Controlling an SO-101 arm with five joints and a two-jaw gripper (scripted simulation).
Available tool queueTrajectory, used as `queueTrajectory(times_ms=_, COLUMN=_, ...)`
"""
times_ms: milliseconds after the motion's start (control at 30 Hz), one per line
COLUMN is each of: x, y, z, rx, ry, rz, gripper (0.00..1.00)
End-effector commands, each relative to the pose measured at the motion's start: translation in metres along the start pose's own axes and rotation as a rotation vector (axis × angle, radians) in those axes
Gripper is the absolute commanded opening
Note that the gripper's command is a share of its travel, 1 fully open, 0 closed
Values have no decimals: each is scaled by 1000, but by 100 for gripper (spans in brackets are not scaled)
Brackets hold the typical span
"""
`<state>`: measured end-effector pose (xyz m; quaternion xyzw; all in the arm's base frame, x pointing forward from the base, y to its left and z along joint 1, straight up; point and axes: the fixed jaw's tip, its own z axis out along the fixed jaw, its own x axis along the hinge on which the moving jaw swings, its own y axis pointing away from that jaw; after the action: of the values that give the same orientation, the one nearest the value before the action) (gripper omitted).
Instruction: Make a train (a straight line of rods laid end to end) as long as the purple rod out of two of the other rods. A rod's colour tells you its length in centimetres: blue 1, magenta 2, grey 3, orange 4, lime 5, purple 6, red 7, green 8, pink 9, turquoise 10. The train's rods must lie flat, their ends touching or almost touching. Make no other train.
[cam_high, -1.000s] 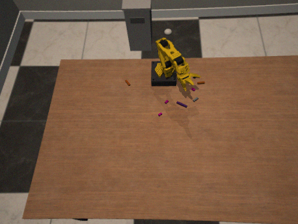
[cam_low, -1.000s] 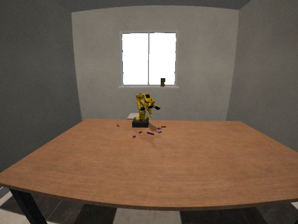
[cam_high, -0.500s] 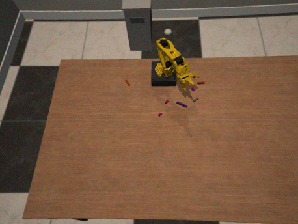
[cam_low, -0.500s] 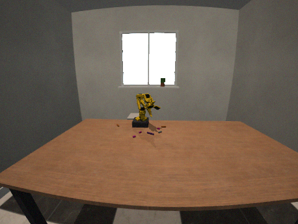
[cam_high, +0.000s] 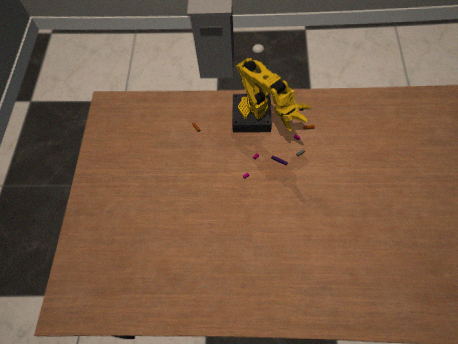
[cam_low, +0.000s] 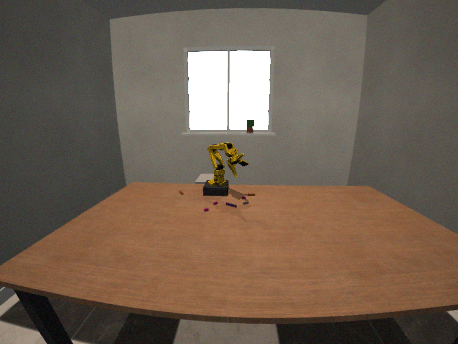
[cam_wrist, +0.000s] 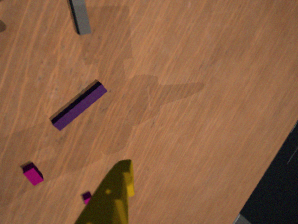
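Observation:
The purple rod (cam_high: 279, 160) (cam_low: 231, 204) (cam_wrist: 80, 105) lies flat. A grey rod (cam_high: 300, 153) (cam_low: 245, 202) (cam_wrist: 82, 20) lies to its right in the top view. One magenta rod (cam_high: 256, 156) (cam_low: 215, 203) (cam_wrist: 34, 175) lies left of the purple rod, another magenta rod (cam_high: 246, 175) (cam_low: 206, 209) (cam_wrist: 87, 198) nearer the front, a third magenta rod (cam_high: 297, 137) (cam_low: 243, 197) near the gripper. One orange rod (cam_high: 309, 127) (cam_low: 251, 194) lies at the right, the other orange rod (cam_high: 196, 127) (cam_low: 181, 192) at the left. No rods touch. My gripper (cam_high: 298, 120) (cam_low: 242, 170) is wide open, empty, above the table.
The black base (cam_high: 252, 127) (cam_low: 216, 190) of the arm stands near the back edge of the wooden table (cam_high: 200, 240) (cam_low: 225, 260), between the two orange rods. One yellow finger shows at the bottom of the wrist view; the table's edge crosses its lower right.

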<state>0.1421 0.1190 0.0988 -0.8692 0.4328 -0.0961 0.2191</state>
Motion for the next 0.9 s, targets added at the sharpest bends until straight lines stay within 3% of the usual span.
queueTrajectory(times_ms=0, x=-19, y=12, z=-5, rx=-38, ry=-49, rz=-99, gripper=100)
queueTrajectory(times_ms=367, x=-64, y=56, z=-30, rx=-140, ry=-193, rz=-450, gripper=100)
queueTrajectory(times_ms=867, x=-75, y=84, z=-45, rx=-192, ry=-258, rz=-650, gripper=100)
